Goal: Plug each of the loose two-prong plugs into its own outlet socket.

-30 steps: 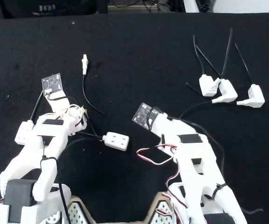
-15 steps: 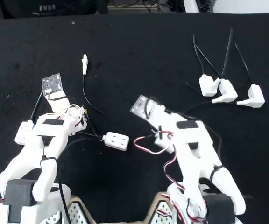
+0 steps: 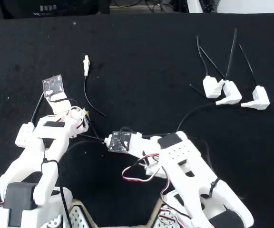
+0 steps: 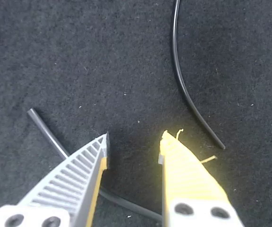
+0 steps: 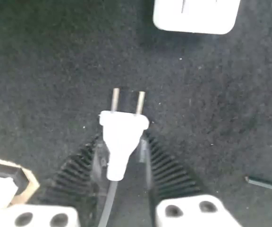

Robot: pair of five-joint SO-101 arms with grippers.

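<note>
My right gripper [image 5: 122,142] is shut on a white two-prong plug [image 5: 123,124], gripping its body with the prongs pointing toward the white outlet strip [image 5: 196,15], a short gap away. In the high view that gripper [image 3: 120,141] is just right of the outlet strip [image 3: 109,140] near the table's middle front. Three loose white plugs [image 3: 212,87], [image 3: 230,92], [image 3: 258,98] lie at the back right with black cords. My left gripper [image 4: 133,144] is open above bare mat, a black cord [image 4: 183,85] beside it; in the high view it [image 3: 55,90] sits at the left.
A small white plug [image 3: 86,64] with a thin black cord lies at the back left of centre. The black mat [image 3: 141,52] covers the whole table. Red and white servo wires [image 3: 137,173] loop beside the right arm.
The right arm has swung left and toward the front to the plug, from right of centre to just right of the outlet strip. The left arm has not moved.
</note>
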